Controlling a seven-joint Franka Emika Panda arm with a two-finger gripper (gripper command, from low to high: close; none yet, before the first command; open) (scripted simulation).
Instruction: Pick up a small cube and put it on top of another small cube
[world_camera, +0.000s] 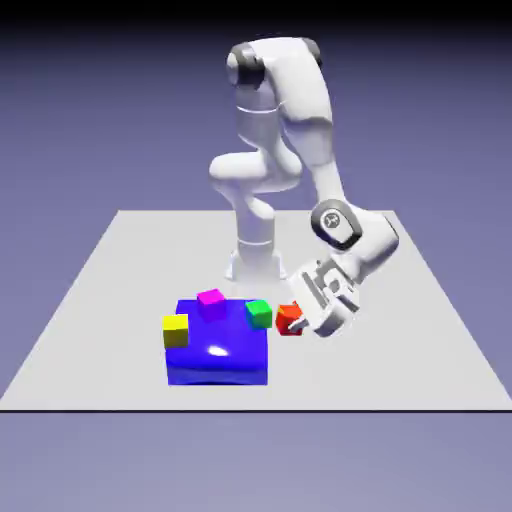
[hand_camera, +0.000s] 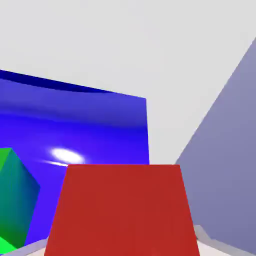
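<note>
The small red cube (world_camera: 289, 319) is held in my gripper (world_camera: 298, 322), just off the right side of the big blue block (world_camera: 220, 350) and slightly above the table. In the hand view the red cube (hand_camera: 120, 210) fills the bottom middle and hides my fingertips. A green cube (world_camera: 259, 313) sits on the blue block's back right corner in the exterior view, just left of the red cube; it shows as the green cube (hand_camera: 15, 200) at the hand view's lower left. A magenta cube (world_camera: 211, 301) rests on the block's top.
A yellow cube (world_camera: 176, 330) sits at the blue block's left edge. The blue block (hand_camera: 75, 130) fills the hand view's left half. The grey table (world_camera: 400, 340) extends to the exterior view's right of the gripper.
</note>
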